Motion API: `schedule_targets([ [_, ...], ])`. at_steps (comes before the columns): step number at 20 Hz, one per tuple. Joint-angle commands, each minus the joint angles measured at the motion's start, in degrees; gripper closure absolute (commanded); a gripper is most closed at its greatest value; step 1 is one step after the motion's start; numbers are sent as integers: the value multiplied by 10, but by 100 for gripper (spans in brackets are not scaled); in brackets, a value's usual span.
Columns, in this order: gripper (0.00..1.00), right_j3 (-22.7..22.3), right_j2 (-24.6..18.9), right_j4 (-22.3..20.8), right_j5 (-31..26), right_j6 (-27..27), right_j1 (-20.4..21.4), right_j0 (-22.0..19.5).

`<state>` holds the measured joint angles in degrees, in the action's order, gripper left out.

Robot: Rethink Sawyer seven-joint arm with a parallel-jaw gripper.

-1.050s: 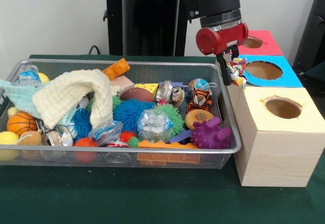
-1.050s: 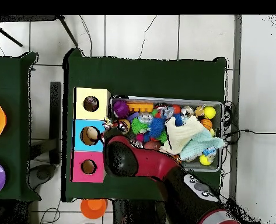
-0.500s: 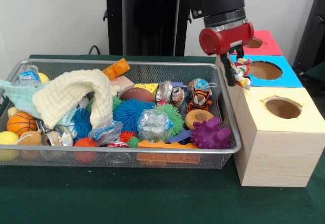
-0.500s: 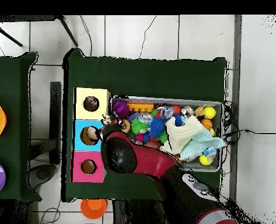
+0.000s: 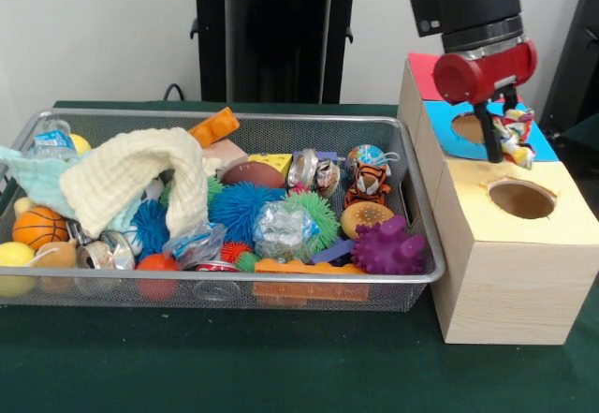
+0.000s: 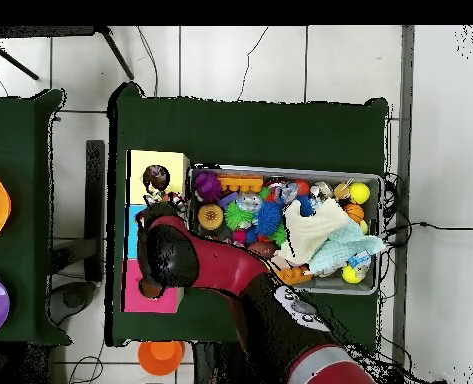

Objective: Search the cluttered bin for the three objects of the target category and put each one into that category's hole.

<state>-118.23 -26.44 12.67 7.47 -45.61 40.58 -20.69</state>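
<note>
wire mesh bin (image 5: pixel 412 198) on the dark green tabletop (image 5: pixel 281 376), crowded with a cream knitted cloth (image 5: pixel 140 174), a blue spiky ball (image 5: pixel 245 209), a small striped tiger toy (image 5: pixel 368 184) and a purple spiky ball (image 5: pixel 387 248). right of it, wooden box row with yellow top (image 5: pixel 552 216), blue top (image 5: pixel 440 118) and red top (image 5: pixel 423 65). above the yellow top's edge near the blue top, black fingers (image 5: pixel 489 141) of the red gripper (image 5: pixel 496 146) clenched on a multicoloured knotted rope toy (image 5: pixel 510 136), dangling clear of the box, red, green, white and yellow strands.
</note>
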Motion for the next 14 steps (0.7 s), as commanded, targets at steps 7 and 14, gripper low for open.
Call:
schedule_targets([
  [7, 100, 62, 50, 54, 34, -185, -32, 29],
  [14, 100, 72, 73, 62, 52, -188, -41, 51],
])
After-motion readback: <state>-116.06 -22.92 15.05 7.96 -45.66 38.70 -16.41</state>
